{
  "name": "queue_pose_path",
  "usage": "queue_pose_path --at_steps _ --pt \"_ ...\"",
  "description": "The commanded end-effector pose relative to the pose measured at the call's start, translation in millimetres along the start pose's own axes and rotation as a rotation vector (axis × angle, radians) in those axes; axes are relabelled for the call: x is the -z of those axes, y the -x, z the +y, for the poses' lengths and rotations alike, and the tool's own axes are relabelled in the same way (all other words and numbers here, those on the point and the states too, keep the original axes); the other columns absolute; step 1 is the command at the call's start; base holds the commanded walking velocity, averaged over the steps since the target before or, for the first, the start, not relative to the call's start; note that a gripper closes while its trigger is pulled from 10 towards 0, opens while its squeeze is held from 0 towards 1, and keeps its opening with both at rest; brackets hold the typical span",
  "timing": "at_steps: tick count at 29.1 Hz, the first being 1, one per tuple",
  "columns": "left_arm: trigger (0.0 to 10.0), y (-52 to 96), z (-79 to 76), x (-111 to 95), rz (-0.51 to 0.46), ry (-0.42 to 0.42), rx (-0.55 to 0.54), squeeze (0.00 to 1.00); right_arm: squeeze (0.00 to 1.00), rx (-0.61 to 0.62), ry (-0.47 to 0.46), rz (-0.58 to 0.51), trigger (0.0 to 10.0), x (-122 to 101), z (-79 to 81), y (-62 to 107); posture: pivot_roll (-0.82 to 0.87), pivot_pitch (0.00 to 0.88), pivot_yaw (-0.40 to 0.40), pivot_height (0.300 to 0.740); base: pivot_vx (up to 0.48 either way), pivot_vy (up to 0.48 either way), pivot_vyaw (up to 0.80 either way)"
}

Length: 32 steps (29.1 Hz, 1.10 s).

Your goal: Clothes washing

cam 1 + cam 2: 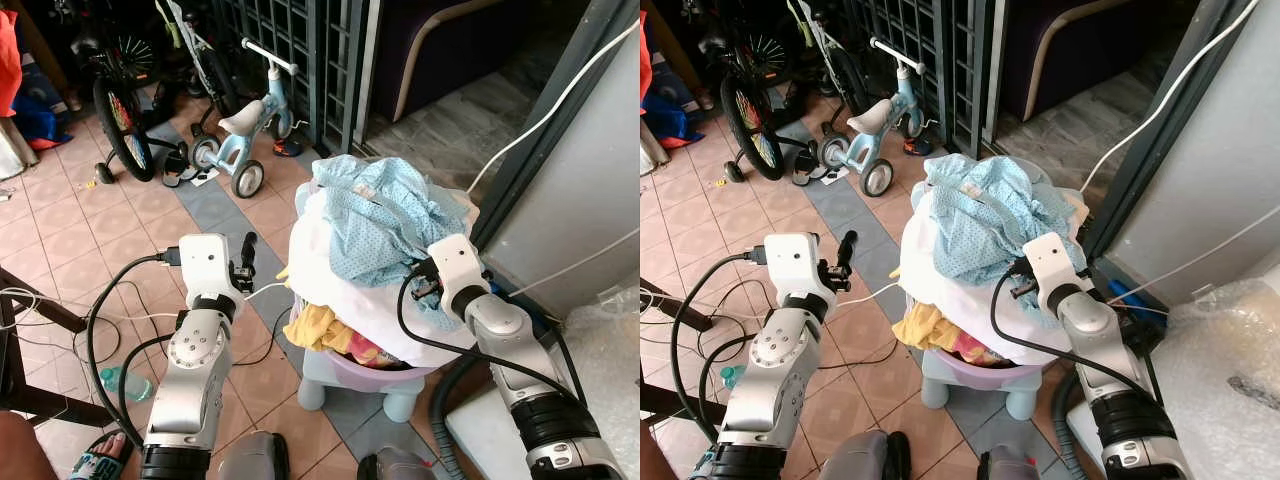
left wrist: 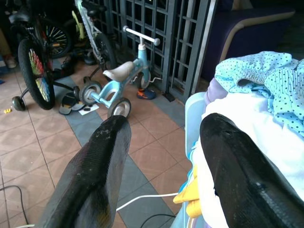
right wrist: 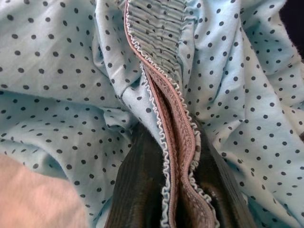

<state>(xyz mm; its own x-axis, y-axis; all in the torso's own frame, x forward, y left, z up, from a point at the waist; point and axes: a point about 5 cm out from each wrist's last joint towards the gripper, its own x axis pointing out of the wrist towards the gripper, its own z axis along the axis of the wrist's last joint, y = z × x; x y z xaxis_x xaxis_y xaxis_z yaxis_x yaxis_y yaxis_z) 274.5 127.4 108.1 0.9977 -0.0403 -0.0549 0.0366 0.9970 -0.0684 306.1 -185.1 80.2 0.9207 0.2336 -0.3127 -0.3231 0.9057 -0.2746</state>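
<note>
A lilac laundry basket (image 1: 372, 374) stands on a pale blue stool (image 1: 402, 402), heaped with clothes. On top lies a light blue dotted garment (image 1: 375, 215), over a white cloth (image 1: 318, 268) and a yellow piece (image 1: 320, 328). My right gripper (image 3: 175, 190) is pushed into the right side of the pile and is shut on the dotted garment's frilled hem (image 3: 167, 118), which runs between the fingers (image 3: 135, 190). My left gripper (image 2: 161, 130) hangs open beside the basket's left side, its fingers (image 1: 248, 248) holding nothing.
A small blue balance bike (image 1: 245, 125) and a child's bicycle (image 1: 120, 110) stand by a metal gate (image 1: 300, 40) behind. Cables (image 1: 130, 320) and a bottle (image 1: 115, 380) lie on the tiled floor to my left. A grey appliance (image 1: 590, 190) and bubble wrap (image 1: 610, 340) are on my right. A person's sandalled foot (image 1: 100, 462) is nearby.
</note>
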Motion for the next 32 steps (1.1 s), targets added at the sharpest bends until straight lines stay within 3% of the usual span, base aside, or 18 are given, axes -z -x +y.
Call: queue_pose_path --at_steps 1,3,5,8,10,11,14,15,20,32 --pt "10.0 -0.8 -1.5 3 0.027 -0.009 -0.013 0.0 0.0 0.014 -0.1 -0.078 0.0 -14 1.0 0.3 -0.01 0.097 0.058 0.74 0.0 0.0 0.0" --pt "10.0 -0.8 -1.8 3 0.03 -0.009 -0.019 0.0 0.0 0.02 -0.134 -0.101 0.0 -17 0.9 0.5 -0.01 0.096 0.057 0.74 0.0 0.0 0.0" --pt "10.0 -0.6 -1.6 3 0.032 -0.008 -0.022 0.0 0.0 0.109 -0.217 -0.23 0.0 -38 -8.8 4.4 -0.01 0.094 0.056 0.74 0.0 0.0 0.0" --pt "10.0 0.5 -0.6 4 0.035 -0.01 -0.022 0.0 0.0 0.224 -0.275 -0.328 0.0 -52 -20.0 14.2 -0.01 0.093 0.053 0.74 0.0 0.0 0.0" --pt "10.0 0.9 -0.9 5 0.035 -0.014 -0.018 0.0 0.0 0.24 -0.288 -0.354 0.0 -54 -20.3 18.7 -0.02 0.093 0.053 0.74 0.0 0.0 0.0" --pt "10.0 1.0 -3.0 5 0.038 -0.022 0.0 0.0 0.0 0.259 -0.306 -0.409 0.0 -58 -16.5 30.1 -0.02 0.094 0.053 0.74 0.0 0.0 0.0" --pt "10.0 0.0 -5.8 6 0.041 -0.017 0.016 0.0 0.0 0.272 -0.301 -0.423 0.0 -57 -10.0 38.5 -0.03 0.096 0.057 0.74 0.0 0.0 0.0" --pt "10.0 -1.4 -8.5 6 0.043 -0.017 0.026 0.0 0.0 0.27 -0.299 -0.399 10.0 -53 -3.0 41.9 -0.04 0.097 0.061 0.74 0.0 0.0 0.0" --pt "10.0 -3.2 -8.7 5 0.037 -0.016 0.025 0.0 0.0 0.24 -0.333 -0.401 10.0 -56 8.2 45.4 -0.05 0.093 0.065 0.74 0.0 0.0 -0.32" --pt "10.0 -2.0 -6.4 7 0.044 -0.011 0.004 0.0 0.0 0.229 -0.309 -0.399 10.0 -61 2.1 41.1 -0.04 0.088 0.049 0.74 0.0 0.0 -0.73"
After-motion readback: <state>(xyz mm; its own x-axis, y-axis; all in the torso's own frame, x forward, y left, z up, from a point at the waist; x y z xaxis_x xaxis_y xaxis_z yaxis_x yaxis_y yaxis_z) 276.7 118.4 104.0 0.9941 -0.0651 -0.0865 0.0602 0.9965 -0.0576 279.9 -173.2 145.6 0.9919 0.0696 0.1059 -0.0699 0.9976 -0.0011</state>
